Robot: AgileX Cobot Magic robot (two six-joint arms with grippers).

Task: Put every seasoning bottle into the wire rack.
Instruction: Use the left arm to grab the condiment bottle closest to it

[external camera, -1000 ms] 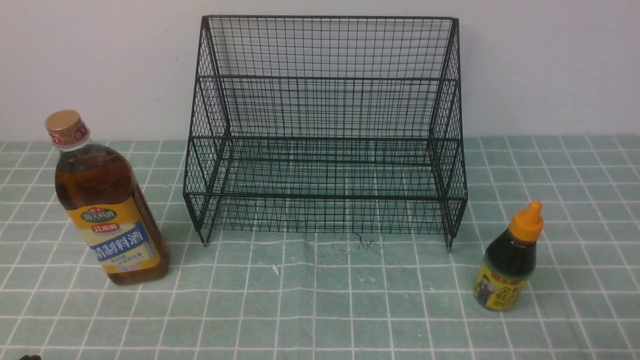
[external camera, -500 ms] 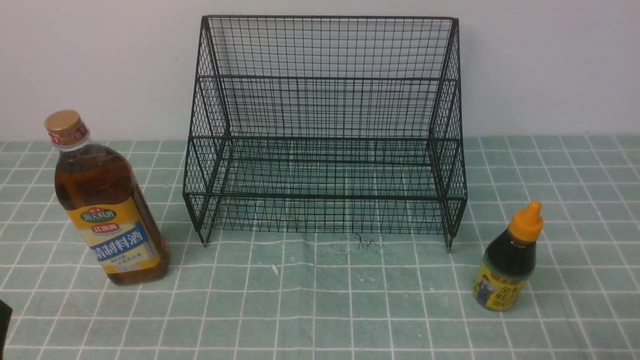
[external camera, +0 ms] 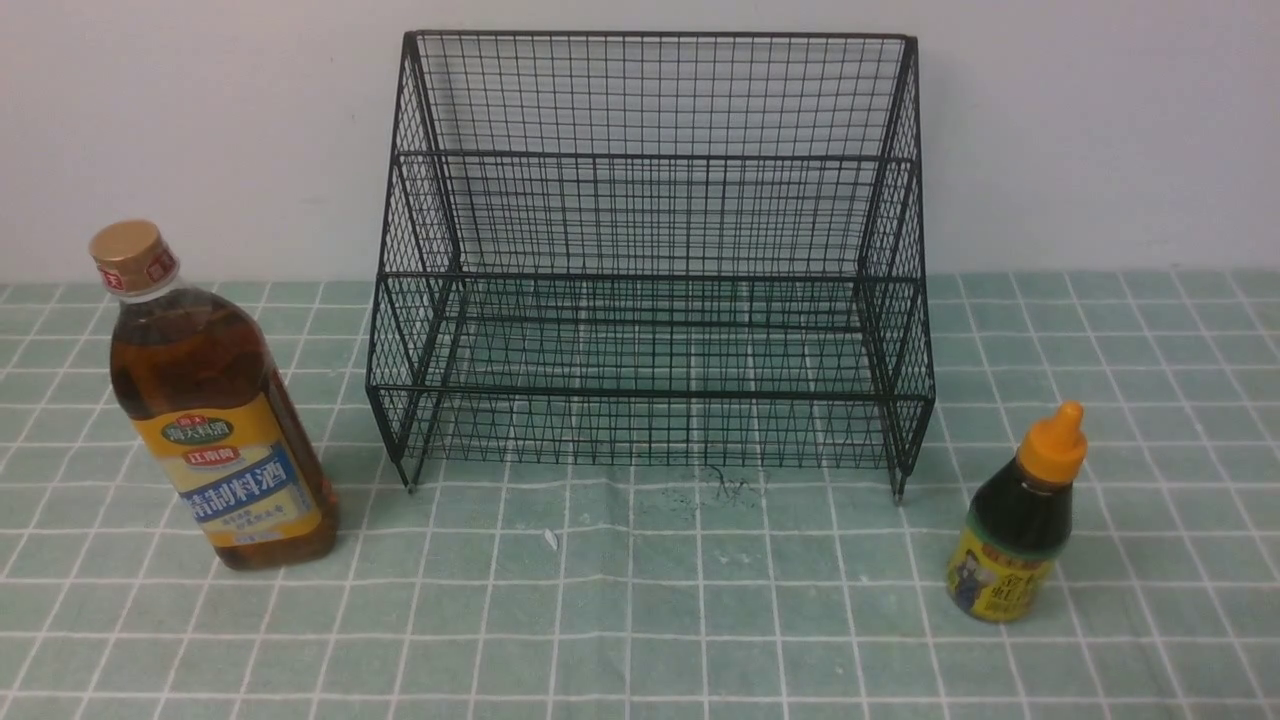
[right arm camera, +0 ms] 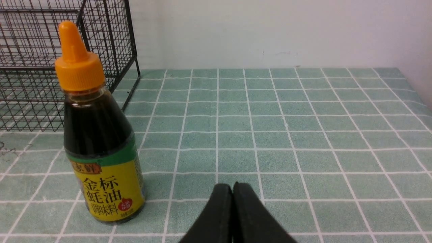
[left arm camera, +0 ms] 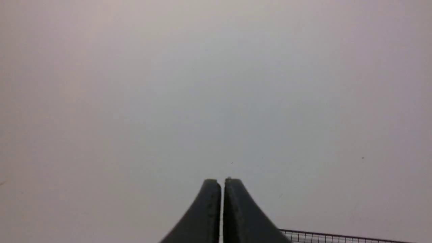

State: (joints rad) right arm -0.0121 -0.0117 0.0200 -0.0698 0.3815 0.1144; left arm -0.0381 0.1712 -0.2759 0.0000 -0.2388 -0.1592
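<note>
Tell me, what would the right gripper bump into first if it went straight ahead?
Probably nothing soon: the right gripper points over the tablecloth toward the wall; the small dark bottle stands off that line.

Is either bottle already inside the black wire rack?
No; the tall bottle and the small bottle both stand on the cloth beside the rack.

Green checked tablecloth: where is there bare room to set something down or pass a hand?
The widest bare stretch lies in front of the black wire-mesh rack, between the tall amber-liquid bottle and the small dark orange-capped bottle. Cloth right of the small bottle is bare too. Both rack tiers hold nothing. Tightest: the gap between tall bottle and rack.
</note>
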